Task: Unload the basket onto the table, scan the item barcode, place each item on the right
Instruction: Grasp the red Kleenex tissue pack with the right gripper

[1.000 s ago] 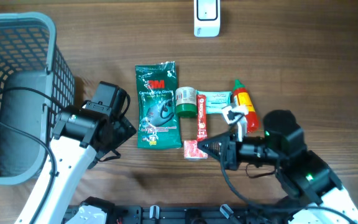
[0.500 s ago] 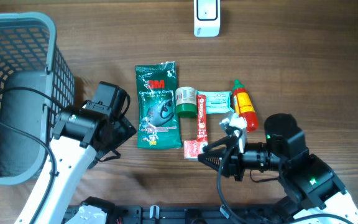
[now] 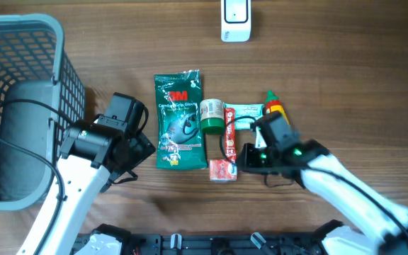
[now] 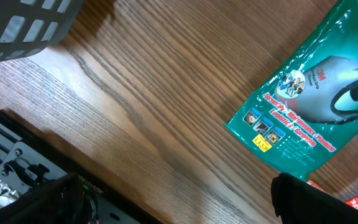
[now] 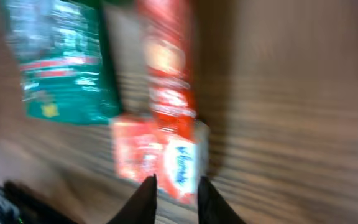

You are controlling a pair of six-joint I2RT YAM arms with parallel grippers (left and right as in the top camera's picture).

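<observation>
Red carton [image 3: 222, 170] is the likely scan item. It lies flat on the wood counter [image 3: 346, 64], just right of the green glove pack [image 3: 179, 120], its lower end level with the pack's bottom edge.

Risks: the right gripper [image 5: 176, 183] sits low at that end with its fingers only narrowly apart. That looks too narrow for the carton, so the tips may shove it into the pack instead of grasping it. The wrist view is blurred, so I cannot tell whether the fingers touch or pinch anything. The green-capped bottle [image 3: 212, 117] beside the carton could get knocked.

The white scanner [image 3: 234, 21] is well above the pack.

Pose: the right arm reaches in from the pack's lower right, wrist bent down over the carton. The left gripper [image 4: 169, 186] hovers at the pack's lower left, spread wide and empty.
</observation>
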